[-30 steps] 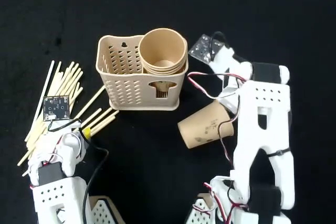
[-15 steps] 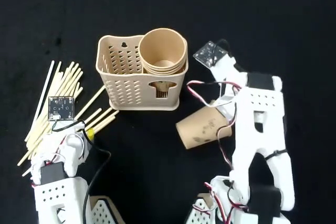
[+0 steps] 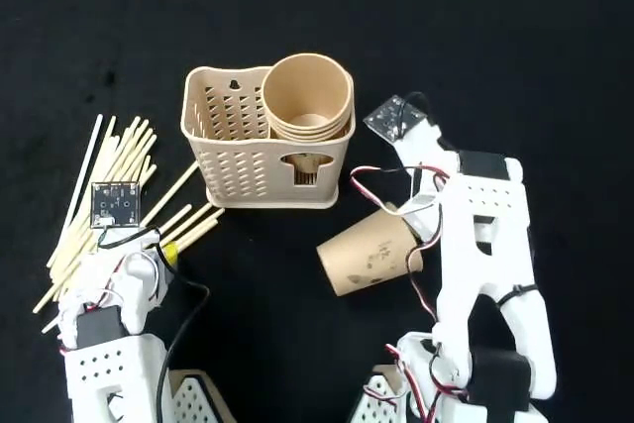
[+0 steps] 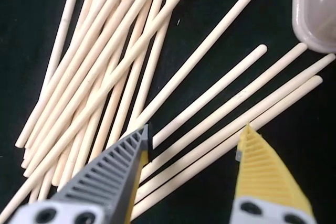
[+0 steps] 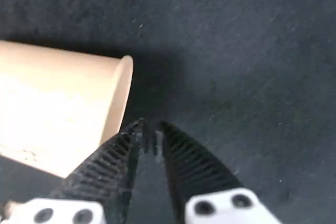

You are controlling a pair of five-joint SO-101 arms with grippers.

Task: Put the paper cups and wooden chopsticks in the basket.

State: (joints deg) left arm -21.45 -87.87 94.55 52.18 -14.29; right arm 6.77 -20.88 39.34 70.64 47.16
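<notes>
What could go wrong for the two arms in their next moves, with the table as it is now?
1. The loose paper cup lies on its side, and the right pincer is shut beside its rim, not around it; a nudge might roll it away.
2. The left pincer hangs open over several chopsticks lying close together; closing could catch a few unevenly and drop some.

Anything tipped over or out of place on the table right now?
One paper cup lies on its side beside the right gripper, which is shut next to its rim, not gripping it. Loose chopsticks lie scattered on the table beside the basket.
</notes>
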